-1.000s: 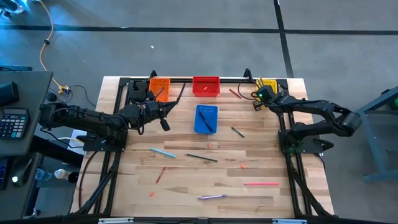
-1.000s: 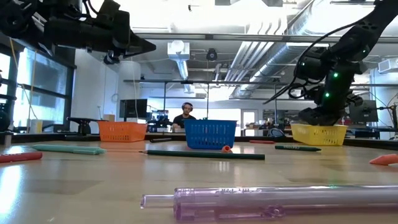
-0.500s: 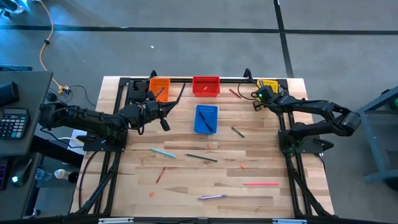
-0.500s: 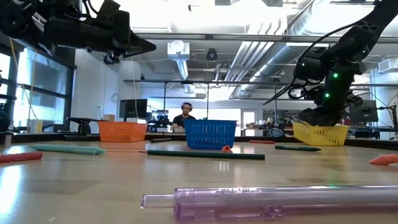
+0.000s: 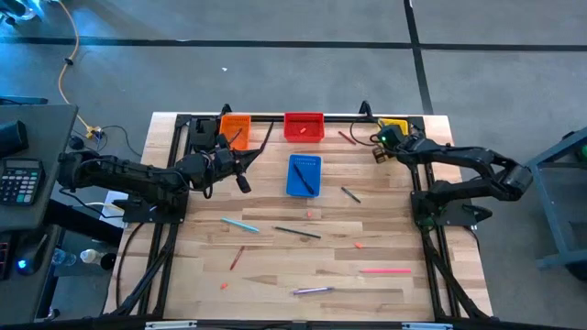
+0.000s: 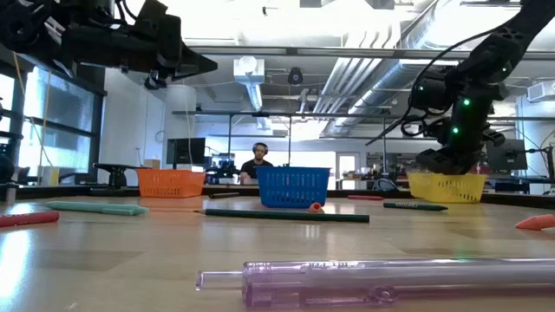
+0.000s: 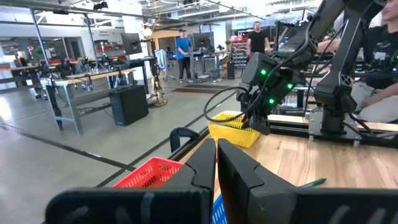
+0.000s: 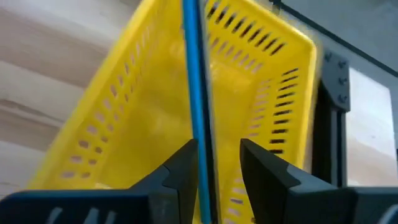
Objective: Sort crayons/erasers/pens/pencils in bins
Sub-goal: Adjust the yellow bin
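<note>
My right gripper (image 5: pixel 385 139) (image 8: pixel 214 165) stands open over the yellow bin (image 5: pixel 396 123) (image 8: pixel 155 118) at the far right, slanting down. A blue pen (image 8: pixel 198 93) runs between its fingers into the bin. My left gripper (image 5: pixel 248 158) (image 7: pixel 216 163) hangs shut and empty in the air near the orange bin (image 5: pixel 235 130), pointing level. The red bin (image 5: pixel 304 126) and blue bin (image 5: pixel 304 174) stand at the far middle. On the table lie a teal pen (image 5: pixel 238 225), a dark pencil (image 5: pixel 298 232), a pink pen (image 5: pixel 385 270) and a purple pen (image 5: pixel 312 290) (image 6: pixel 364 282). My right gripper's open fingers stand either side of the blue pen's shaft (image 8: pixel 200 143). The shaft runs close along the inner side of one finger (image 8: pixel 183 171), with a gap to the other. Whether it touches that finger, I cannot tell. The pen's far end reaches into the yellow bin.
A green pencil (image 5: pixel 350 193) lies right of the blue bin, and a red crayon (image 5: pixel 346 137) lies between the red and yellow bins. Another crayon (image 5: pixel 237 258) and small erasers (image 5: pixel 358 245) are scattered on the near half. Black frame rails run along the table's sides.
My right gripper has opened over the yellow bin while staying in place.
</note>
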